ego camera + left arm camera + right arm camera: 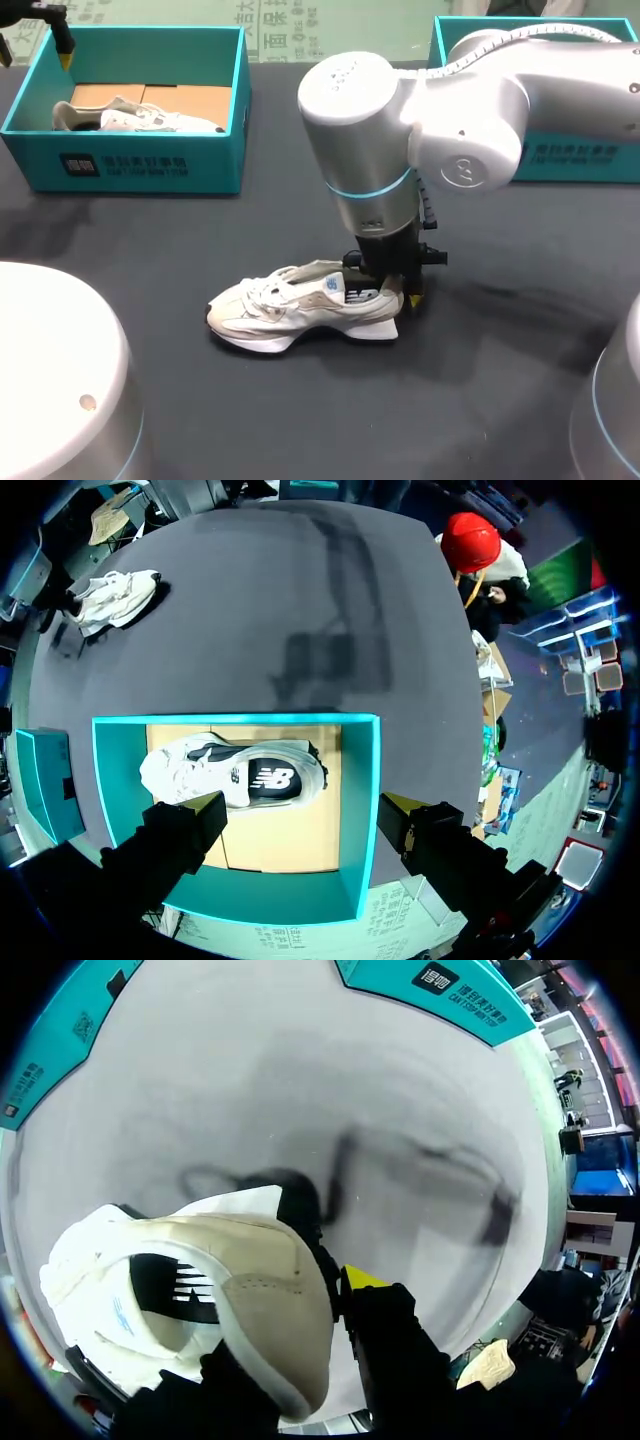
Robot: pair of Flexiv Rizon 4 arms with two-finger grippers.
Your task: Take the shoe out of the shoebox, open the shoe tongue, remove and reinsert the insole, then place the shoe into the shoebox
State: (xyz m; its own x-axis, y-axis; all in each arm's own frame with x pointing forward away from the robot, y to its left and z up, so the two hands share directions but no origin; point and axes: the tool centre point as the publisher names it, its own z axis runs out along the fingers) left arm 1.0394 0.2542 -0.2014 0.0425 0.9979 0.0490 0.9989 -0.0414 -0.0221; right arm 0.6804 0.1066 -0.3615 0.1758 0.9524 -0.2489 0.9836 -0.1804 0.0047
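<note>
Right gripper pinches the heel wall of a white and beige lace-up sneaker, one finger inside the collar and the other behind it. Left gripper hangs with its fingers spread wide above an open teal cardboard shoebox. On the dark grey table that box stands far left, with a second teal box far right. The gripped sneaker stands on its sole near the middle, outside both boxes. Another white sneaker stands on its sole in the left box.

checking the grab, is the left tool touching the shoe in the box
Apart. Head view shows the left tool above the box's back corner, with a gap to the shoe inside.
</note>
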